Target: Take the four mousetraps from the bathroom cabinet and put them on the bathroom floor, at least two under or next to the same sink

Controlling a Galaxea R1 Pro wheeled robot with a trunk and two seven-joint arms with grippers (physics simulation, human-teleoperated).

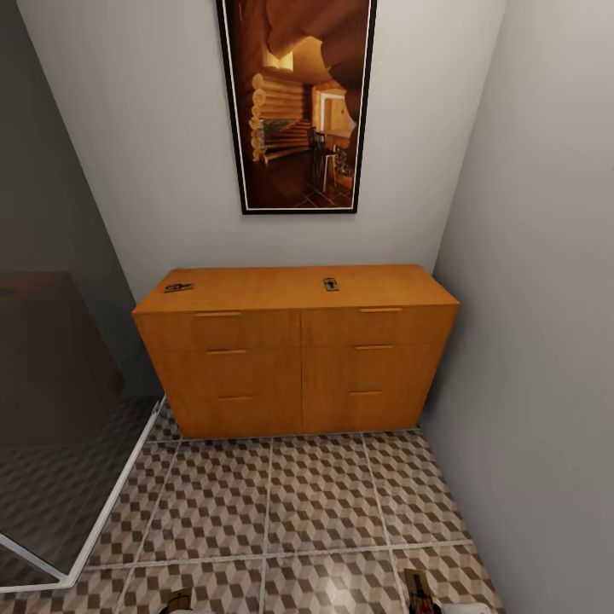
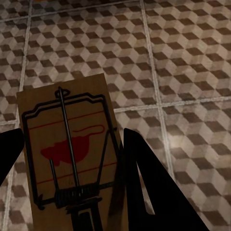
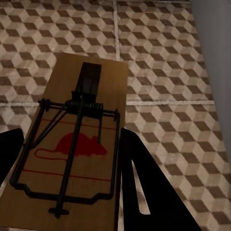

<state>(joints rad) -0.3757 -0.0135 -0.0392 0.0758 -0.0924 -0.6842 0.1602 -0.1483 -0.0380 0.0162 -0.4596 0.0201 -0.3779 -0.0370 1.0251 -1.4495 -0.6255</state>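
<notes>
Head view, two mousetraps (image 1: 331, 284) atop cabinet (image 1: 298, 358)

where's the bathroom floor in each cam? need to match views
Head view: bathroom floor fills the lower part, in front of the cabinet.
Left wrist view: it is the backdrop behind the left arm's mousetrap, seen at.
Right wrist view: it is the backdrop behind the right arm's mousetrap, seen at.
Shared landmark: the pale grout lines between cube-pattern tiles.

Two mousetraps (image 1: 179, 287) atop cabinet (image 1: 294, 367)
</notes>
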